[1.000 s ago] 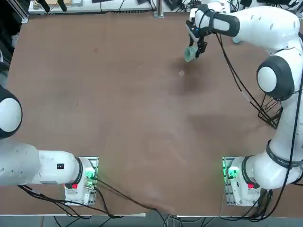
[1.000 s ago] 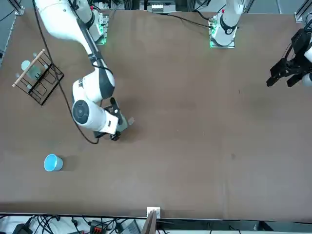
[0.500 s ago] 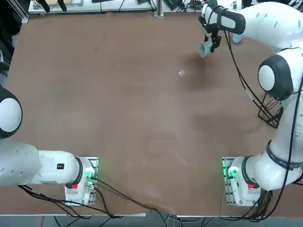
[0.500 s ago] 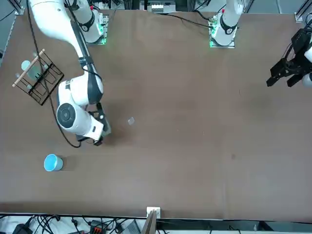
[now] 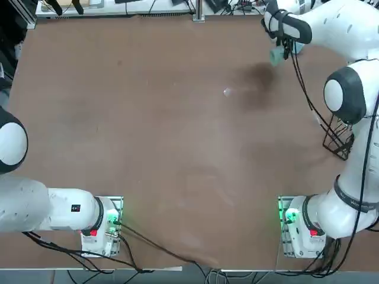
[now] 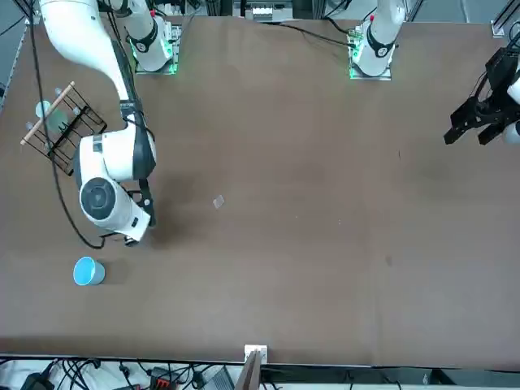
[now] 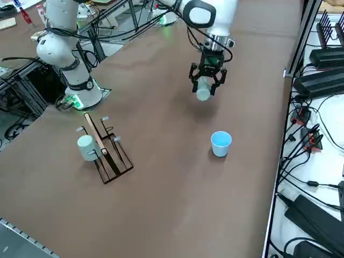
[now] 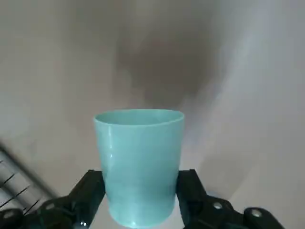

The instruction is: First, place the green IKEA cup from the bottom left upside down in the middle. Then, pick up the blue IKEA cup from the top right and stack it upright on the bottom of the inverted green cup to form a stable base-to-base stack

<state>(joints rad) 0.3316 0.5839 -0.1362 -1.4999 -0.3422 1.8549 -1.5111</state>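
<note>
My right gripper (image 7: pixel 206 80) is shut on the green IKEA cup (image 7: pixel 203 93), a pale sage-green tumbler that hangs under it above the table's far right part. In the wrist view the cup (image 8: pixel 138 157) sits between the two black fingers (image 8: pixel 93 187), with its wider end pointing away from the wrist. From above, the cup (image 5: pixel 276 56) shows just below the gripper (image 5: pixel 279 48). The blue IKEA cup (image 7: pixel 221 144) stands upright on the table, mouth up, a short way from the held cup. In the front view the blue cup (image 6: pixel 88 270) shows, while the arm hides the held cup.
A black wire rack (image 7: pixel 107 151) with wooden bars stands at the table's right side, and another pale green cup (image 7: pixel 86 147) hangs on it. A small pale scrap (image 5: pixel 227 91) lies near the table's far middle.
My right gripper has carried the green cup toward the table's far right corner, closer to the blue cup. The blue cup and the rack have stayed put.
</note>
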